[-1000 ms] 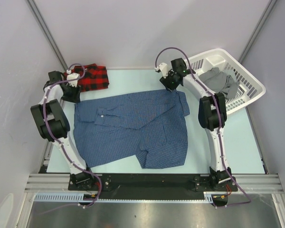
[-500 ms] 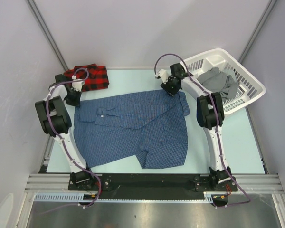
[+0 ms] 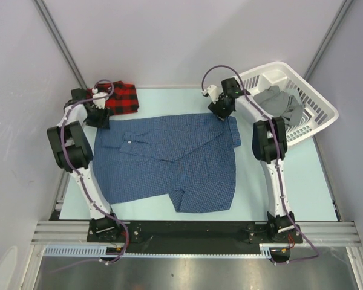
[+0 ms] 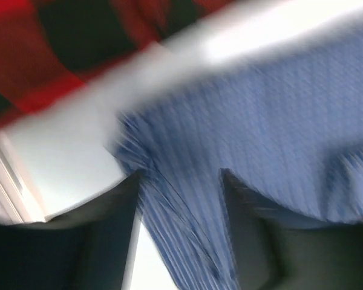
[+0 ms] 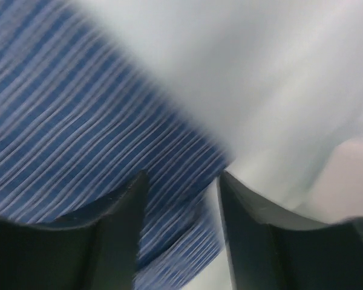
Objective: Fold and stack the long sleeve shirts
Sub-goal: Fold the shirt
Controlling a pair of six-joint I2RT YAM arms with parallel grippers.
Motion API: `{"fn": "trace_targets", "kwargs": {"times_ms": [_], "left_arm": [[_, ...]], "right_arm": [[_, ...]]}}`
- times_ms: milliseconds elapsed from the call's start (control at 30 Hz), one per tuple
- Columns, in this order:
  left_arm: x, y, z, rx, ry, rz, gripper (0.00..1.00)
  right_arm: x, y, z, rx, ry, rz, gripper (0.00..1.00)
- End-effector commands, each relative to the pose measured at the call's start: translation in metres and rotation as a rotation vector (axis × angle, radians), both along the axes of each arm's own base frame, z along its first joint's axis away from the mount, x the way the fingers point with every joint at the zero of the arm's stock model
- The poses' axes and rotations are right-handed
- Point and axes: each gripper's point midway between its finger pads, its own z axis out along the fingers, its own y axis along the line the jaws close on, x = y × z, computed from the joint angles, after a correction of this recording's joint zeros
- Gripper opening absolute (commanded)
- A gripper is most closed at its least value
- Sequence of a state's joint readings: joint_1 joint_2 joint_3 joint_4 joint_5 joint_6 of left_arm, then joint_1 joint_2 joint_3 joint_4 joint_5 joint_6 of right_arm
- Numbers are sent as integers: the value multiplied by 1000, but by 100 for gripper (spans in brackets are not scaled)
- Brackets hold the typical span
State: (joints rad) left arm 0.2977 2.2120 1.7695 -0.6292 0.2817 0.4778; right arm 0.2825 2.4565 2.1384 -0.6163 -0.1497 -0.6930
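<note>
From the overhead camera you see the dark blue shirt [image 3: 169, 160] spread flat across the middle of the table [image 3: 302, 181], with one sleeve laid over its front. The red plaid shirt [image 3: 122, 98] lies folded at the far left corner, near it. Your left gripper [image 3: 98, 116] is at the blue shirt's far left corner. Your right gripper [image 3: 224, 112] is at its far right corner, beside the white basket [image 3: 317, 99] that holds a grey garment [image 3: 281, 103].

Your left wrist camera is blurred. Its fingers [image 4: 91, 241] stand spread, with blue cloth showing in the gap and plaid beyond.

On your right wrist camera the fingers [image 5: 115, 223] also stand apart, over the shirt's edge and bare table.
</note>
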Motion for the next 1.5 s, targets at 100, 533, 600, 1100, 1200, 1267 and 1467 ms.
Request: {"fn": "trace_targets", "kwargs": {"times_ms": [100,533,600,1100,1200,1267,1467], "left_arm": [[-112,-73,112,-72,-170,-370,70],[-327,-127,28,-20,63,-742,68],[-338,-125,23,22,61,-779,68],[-362,-83,-25,272,207,-877,66],[-360,-78,-28,287,228,-887,63],[-362,-76,-28,292,241,-911,62],[-375,-85,-32,273,238,-1008,42]], "right_arm": [[-140,26,161,232,13,235,87],[-427,3,80,82,248,698,85],[-449,7,61,57,278,736,81],[-446,23,7,-46,247,766,59],[-449,25,-4,-68,249,783,54],[-448,26,-10,-80,245,778,52],[-444,24,-20,-122,284,740,6]]}}
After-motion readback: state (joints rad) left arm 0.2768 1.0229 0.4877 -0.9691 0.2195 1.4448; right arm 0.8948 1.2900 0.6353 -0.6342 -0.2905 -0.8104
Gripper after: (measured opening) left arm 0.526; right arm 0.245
